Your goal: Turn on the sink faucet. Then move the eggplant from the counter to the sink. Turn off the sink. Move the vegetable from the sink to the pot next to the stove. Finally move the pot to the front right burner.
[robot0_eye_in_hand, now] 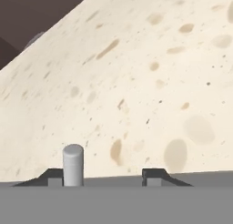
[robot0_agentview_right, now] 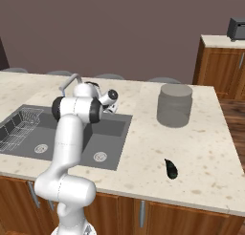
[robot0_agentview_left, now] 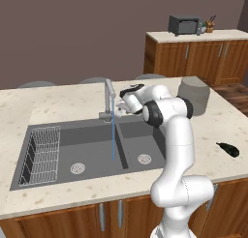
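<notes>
The sink faucet [robot0_agentview_left: 108, 97] stands behind the dark sink [robot0_agentview_left: 92, 135], and a thin blue stream of water [robot0_agentview_left: 113, 135] falls from its spout into the left basin. My gripper [robot0_agentview_left: 118, 111] is low beside the faucet's base, just right of the stem. In the hand view the gripper [robot0_eye_in_hand: 104, 177] is open, and the small grey lever [robot0_eye_in_hand: 73, 165] rises just inside its left fingertip [robot0_eye_in_hand: 54, 176], over the beige counter [robot0_eye_in_hand: 136, 82]. The dark eggplant [robot0_agentview_left: 227, 148] [robot0_agentview_right: 171, 168] lies on the counter [robot0_agentview_right: 201, 143] to the right of the sink [robot0_agentview_right: 115, 129], far from the hand.
A grey ribbed cylinder [robot0_agentview_left: 193, 96] [robot0_agentview_right: 174, 105] stands on the counter right of the sink. A wire rack [robot0_agentview_left: 42, 154] fills the left basin's left side. Wooden cabinets with a small oven [robot0_agentview_left: 184, 25] stand at the back right.
</notes>
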Robot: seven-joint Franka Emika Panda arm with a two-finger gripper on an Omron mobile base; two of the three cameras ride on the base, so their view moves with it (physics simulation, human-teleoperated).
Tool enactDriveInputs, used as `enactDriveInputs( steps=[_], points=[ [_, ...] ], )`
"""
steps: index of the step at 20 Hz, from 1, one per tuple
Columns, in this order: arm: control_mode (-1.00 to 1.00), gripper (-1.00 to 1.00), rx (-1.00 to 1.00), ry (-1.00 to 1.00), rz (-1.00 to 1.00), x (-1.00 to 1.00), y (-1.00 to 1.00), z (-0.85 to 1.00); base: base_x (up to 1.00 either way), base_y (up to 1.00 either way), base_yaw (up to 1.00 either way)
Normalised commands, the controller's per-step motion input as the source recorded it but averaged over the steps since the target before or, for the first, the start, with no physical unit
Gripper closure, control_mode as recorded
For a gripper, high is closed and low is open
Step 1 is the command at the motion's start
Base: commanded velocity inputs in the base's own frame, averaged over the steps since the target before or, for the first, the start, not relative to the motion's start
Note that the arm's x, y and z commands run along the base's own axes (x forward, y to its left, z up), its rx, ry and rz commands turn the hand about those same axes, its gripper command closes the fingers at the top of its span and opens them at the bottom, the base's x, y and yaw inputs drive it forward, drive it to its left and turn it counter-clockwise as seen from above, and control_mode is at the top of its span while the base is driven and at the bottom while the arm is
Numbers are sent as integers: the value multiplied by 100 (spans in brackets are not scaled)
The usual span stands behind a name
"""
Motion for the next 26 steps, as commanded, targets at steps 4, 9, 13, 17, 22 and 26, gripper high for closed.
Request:
enactDriveInputs(
  steps=[4, 9, 13, 17, 22, 26],
  points=[
    [-100, -100, -1, 0, -11, -26, -4, 61, 0, 0, 0],
    [-100, -100, -3, 0, -11, -26, -4, 77, 0, 0, 0],
    [-100, -100, -1, 0, -10, -57, -12, 76, 0, 0, 0],
    [-100, -100, 0, 4, -13, -71, -31, 80, 0, 0, 0],
    [-100, -100, 0, 10, -16, -67, -40, 86, 0, 0, 0],
    [-100, -100, 0, 19, -18, -68, -41, 65, 0, 0, 0]
  ],
)
